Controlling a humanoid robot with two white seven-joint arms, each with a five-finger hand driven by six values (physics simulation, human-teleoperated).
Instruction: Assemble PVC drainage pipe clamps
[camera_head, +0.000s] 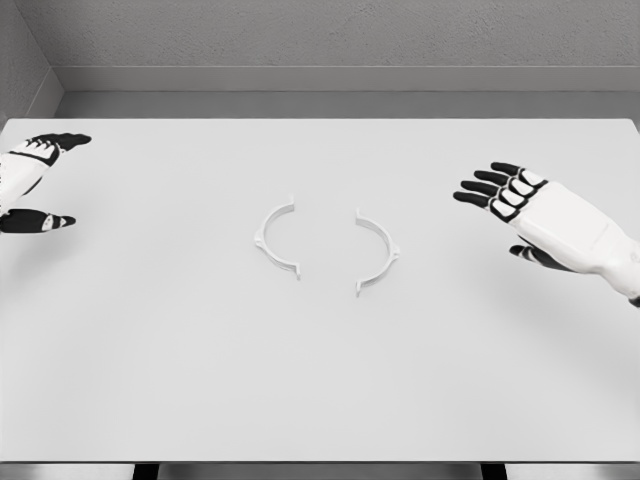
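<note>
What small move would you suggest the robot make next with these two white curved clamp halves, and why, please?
Probably bring the right hand in toward the right white curved clamp half. Both halves, including the left white curved clamp half, lie apart and ungrasped on the white table, and both hands, the left hand too, are open.

Broad white table (320, 400), grey textured wall (340, 35) behind, pale baseboard strip, soft even light

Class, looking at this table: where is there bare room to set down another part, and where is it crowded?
Bare: the table nearer than the two clamp halves, and the far strip beyond them. Crowded: the narrow gap between the halves, and the edges by left hand and right hand.
</note>
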